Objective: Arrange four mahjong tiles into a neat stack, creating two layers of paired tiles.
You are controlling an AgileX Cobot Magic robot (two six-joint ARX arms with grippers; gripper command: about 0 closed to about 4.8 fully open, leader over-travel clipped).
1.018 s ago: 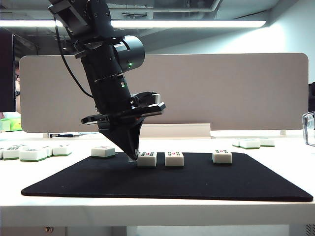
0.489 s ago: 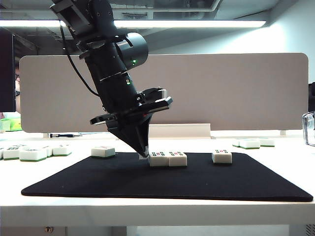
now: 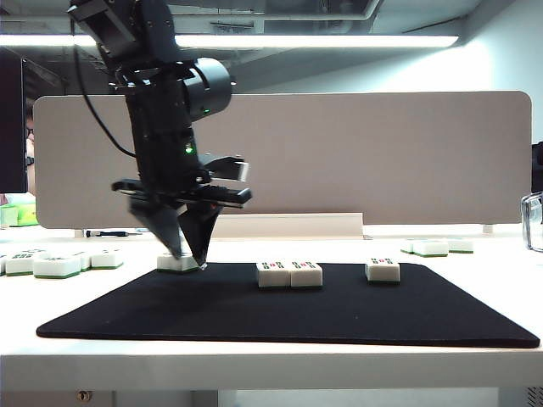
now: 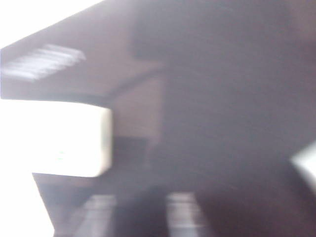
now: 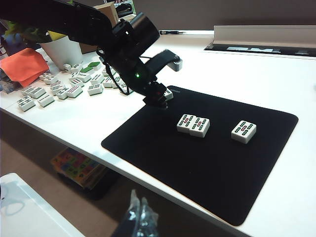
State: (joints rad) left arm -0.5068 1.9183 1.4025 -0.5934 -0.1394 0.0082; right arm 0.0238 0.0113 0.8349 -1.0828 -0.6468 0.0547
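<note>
Left gripper [image 3: 193,259] points down at the mat's [image 3: 288,315] back-left corner, fingers parted a little, tips to one side of a single tile [image 3: 177,262] lying there. The exterior and right wrist views don't show whether the fingers touch it. Left wrist view is motion-blurred, nothing readable.

Right gripper [image 5: 139,217] shows only as dark finger tips in its own wrist view, off the surface's near edge, well apart from the tiles. They look close together with nothing between them; the gripper is closed.

Tiles on the mat, all one layer, faces up:
- pair [image 3: 289,274] touching side by side, near the middle of the back edge
- lone tile [image 3: 383,270] toward the back-right, apart from the pair
- the single tile beside the left gripper, at the back-left corner

No stack yet; nothing sits on top of anything.

Spare tiles [image 5: 54,89] are scattered on the white surface [image 3: 271,360] beyond the mat's left edge, a few more [image 3: 437,246] behind its back-right corner.
</note>
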